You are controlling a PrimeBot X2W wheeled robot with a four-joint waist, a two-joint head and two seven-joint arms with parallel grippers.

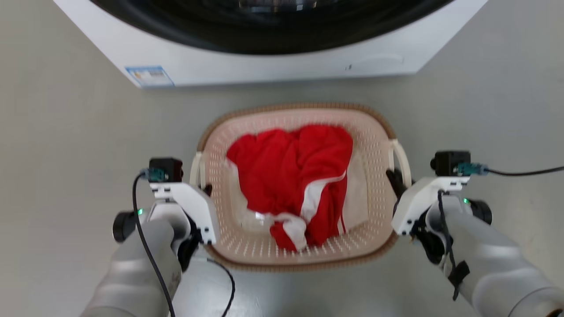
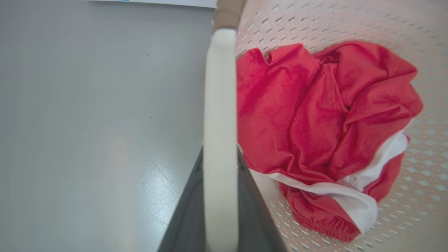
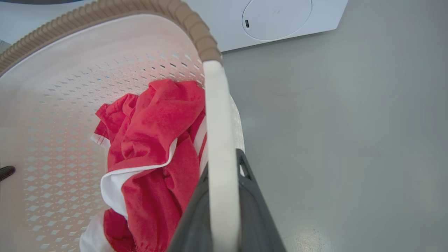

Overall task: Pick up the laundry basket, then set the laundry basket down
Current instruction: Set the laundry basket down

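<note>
The cream laundry basket, with perforated walls and a brown woven-look rim, lies on the floor-side of the washing machine, between my two arms. It holds a crumpled red and white garment. My left gripper is shut on the basket's left white handle, which runs up between the two dark fingers. My right gripper is shut on the right white handle in the same way, one finger on each side. Whether the basket's base touches the floor is hidden.
The white washing machine with its dark round door stands just beyond the basket. A blue label sits on its lower left corner. Grey floor stretches out on both sides. Black cables hang from both wrists.
</note>
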